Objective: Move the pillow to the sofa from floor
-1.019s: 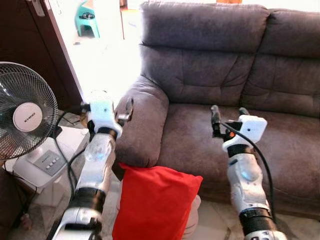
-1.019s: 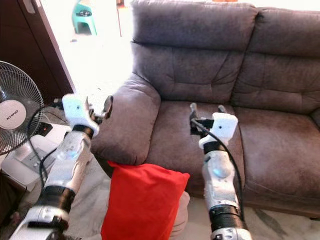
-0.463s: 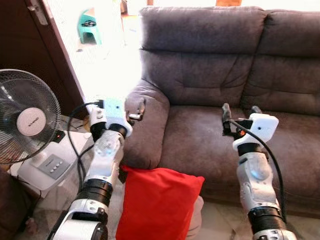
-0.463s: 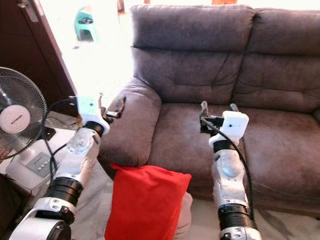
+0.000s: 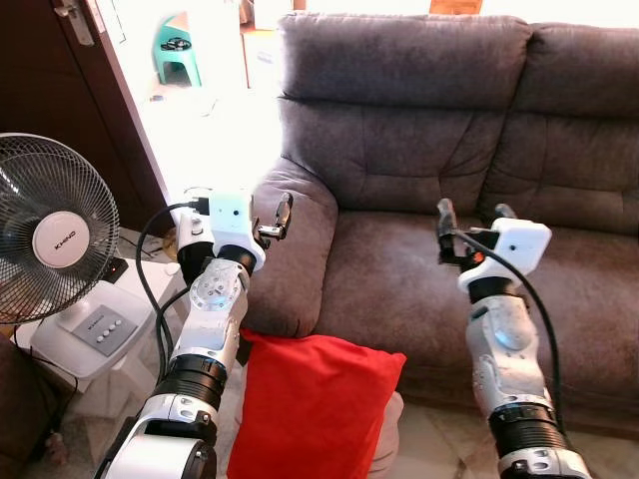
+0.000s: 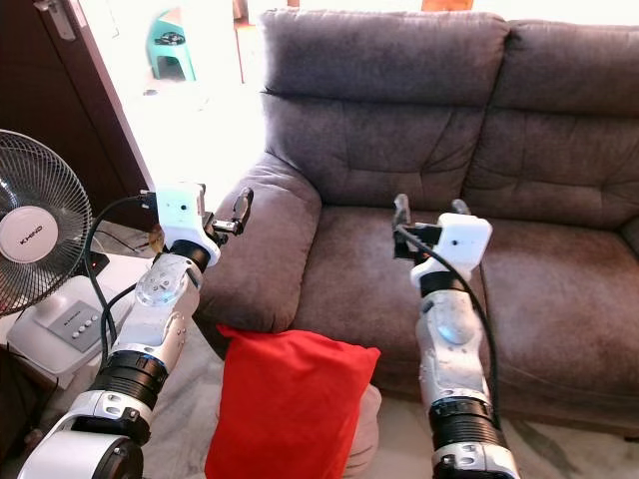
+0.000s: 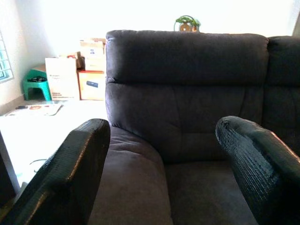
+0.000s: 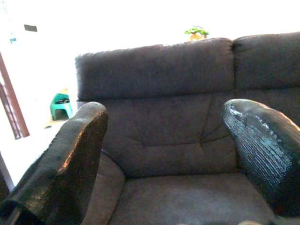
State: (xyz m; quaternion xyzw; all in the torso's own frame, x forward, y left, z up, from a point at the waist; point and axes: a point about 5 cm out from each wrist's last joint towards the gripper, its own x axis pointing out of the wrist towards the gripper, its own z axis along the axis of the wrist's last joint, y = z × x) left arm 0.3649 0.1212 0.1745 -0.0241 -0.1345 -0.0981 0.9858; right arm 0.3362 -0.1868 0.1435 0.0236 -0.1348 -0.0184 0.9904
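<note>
The red pillow point(image 5: 315, 404) stands at the bottom centre of the frame, on the floor against the front of the grey sofa point(image 5: 449, 170), below its armrest point(image 5: 295, 249). The left gripper point(image 5: 282, 213) is raised over the armrest, and the right gripper point(image 5: 469, 215) over the seat; both have fingers apart and hold nothing. A fan point(image 5: 50, 239) stands at the left. The left wrist view shows cardboard boxes point(image 7: 77, 70) behind the sofa.

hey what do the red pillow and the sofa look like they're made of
The red pillow looks like plain woven cloth, matte, with soft creases and a slightly slumped top edge; cotton or polyester, I can't tell which. The sofa looks like brownish-grey microfibre or suede-like fabric: a matte, mottled nap with stitched seams and puckered tufts, no leather sheen.
</note>
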